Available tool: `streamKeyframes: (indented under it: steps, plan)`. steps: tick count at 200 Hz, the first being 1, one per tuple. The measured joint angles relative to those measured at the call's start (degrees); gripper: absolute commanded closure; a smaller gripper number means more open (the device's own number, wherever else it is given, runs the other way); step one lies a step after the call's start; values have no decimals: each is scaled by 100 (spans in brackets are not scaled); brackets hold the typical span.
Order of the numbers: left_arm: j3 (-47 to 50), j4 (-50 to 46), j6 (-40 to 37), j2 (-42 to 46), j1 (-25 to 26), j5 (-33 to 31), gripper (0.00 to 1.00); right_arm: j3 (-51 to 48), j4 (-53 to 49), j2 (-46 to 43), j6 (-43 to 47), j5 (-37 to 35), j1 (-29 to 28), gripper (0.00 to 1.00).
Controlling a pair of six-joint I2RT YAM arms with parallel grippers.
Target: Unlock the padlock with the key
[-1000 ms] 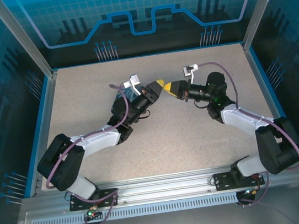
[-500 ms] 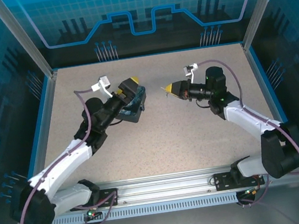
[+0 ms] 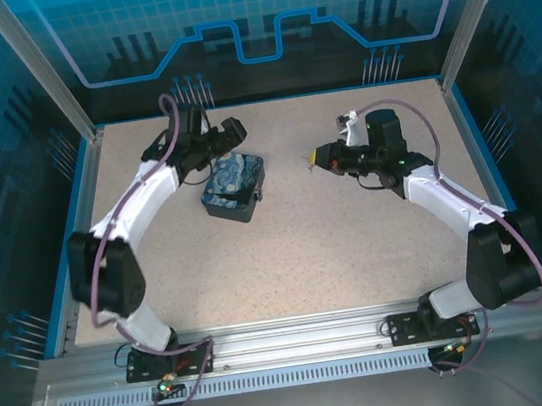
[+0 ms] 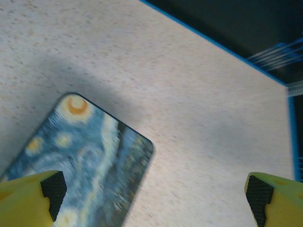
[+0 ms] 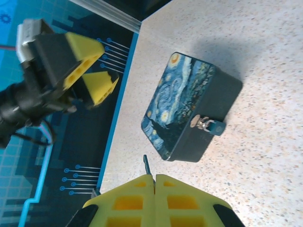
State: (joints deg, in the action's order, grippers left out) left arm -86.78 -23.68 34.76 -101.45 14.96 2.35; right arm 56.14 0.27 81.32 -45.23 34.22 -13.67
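The right pincer (image 5: pixel 154 177), its yellow fingers pressed together, grips the slim dark metal key (image 5: pixel 146 164), and just a short length of blade pokes out past the fingertips. It hangs well apart from the rectangular dark blue box with the swirling night-sky lid (image 5: pixel 182 109), on the side where the tiny padlock with the bluish body and thin metal shackle (image 5: pixel 215 126) sits on the clasp of the box's side wall. The left pincer (image 4: pixel 155 191) is spread wide with nothing between its fingers, hovering above the box off its far end and not touching it. That is the chief worry: nothing steadies the box on the speckled beige bench (image 3: pixel 357 241). A push from the key would likely slide the box or swing the little padlock on its clasp instead of seating the blade. The grip is the second weak point. With so little key exposed and the hold so near its end, a glancing touch on the padlock's body could twist the key between the pads or knock it out. I cannot tell which way the keyhole faces from here, so an approach along the present line may meet the padlock's flank, not its slot. The wide yellow fingertips may also bump the box wall before the blade reaches in.
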Motion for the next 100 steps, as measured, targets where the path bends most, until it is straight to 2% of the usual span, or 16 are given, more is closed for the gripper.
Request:
streamKeyframes:
  steps: [27,68,81,100]
  plan:
    - [-1178,-743,-393,-1250,-302,-24,1,-116,-164,-68,96,-81,240,100]
    - [-3764,-2070,-979,-3268,-435,20,1,-208,-334,-385,157,-61,656,100]
    - [-4380,-2391,-1123,-3683,-413,170,1,-221,-367,-466,164,-39,754,100]
    - [-4800,-2732,-1233,-3945,-345,511,1,-282,-387,-546,179,11,870,100]
